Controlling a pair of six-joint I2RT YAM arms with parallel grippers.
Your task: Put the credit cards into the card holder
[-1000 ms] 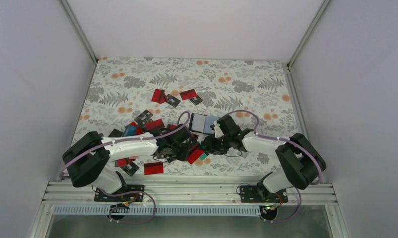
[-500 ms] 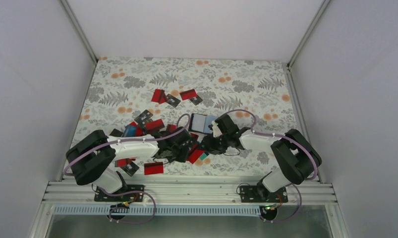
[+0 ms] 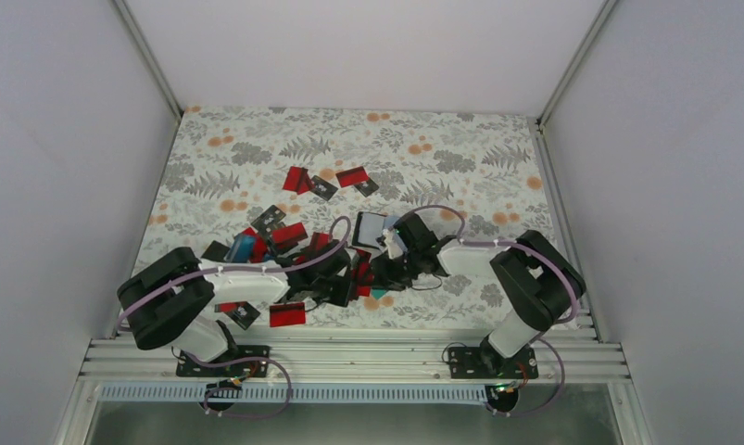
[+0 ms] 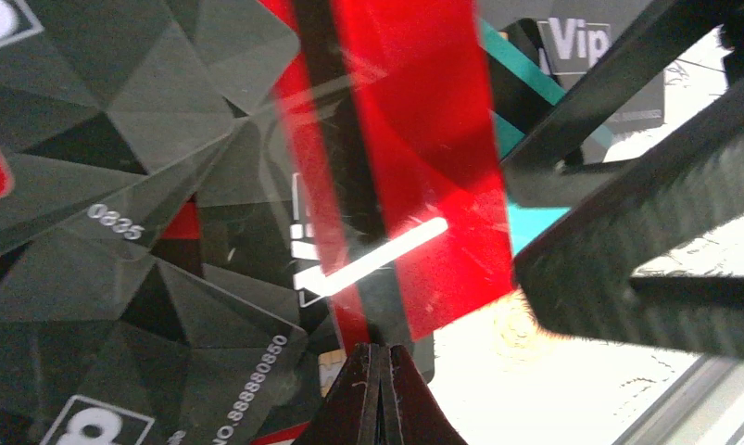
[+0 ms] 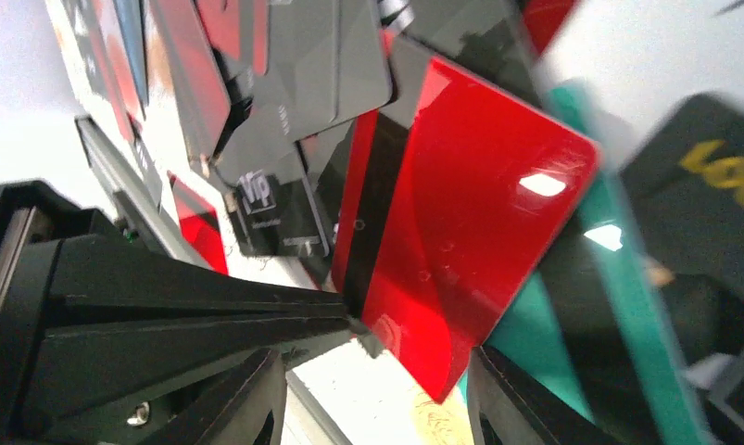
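At the near edge of the heap of credit cards (image 3: 284, 234), the left gripper (image 4: 378, 371) is seen clamped shut on the rim of a glossy red card (image 4: 414, 167) marked with a black stripe. The right gripper (image 5: 379, 408) is held half-open beside the heap, the red card's corner framed between its fingers (image 5: 257, 399); whether they touch it cannot be told.

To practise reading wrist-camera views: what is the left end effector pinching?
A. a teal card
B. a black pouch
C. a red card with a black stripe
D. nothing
C: in the left wrist view the left end effector is shut on the near edge of the red card, which has a black stripe running along its length.
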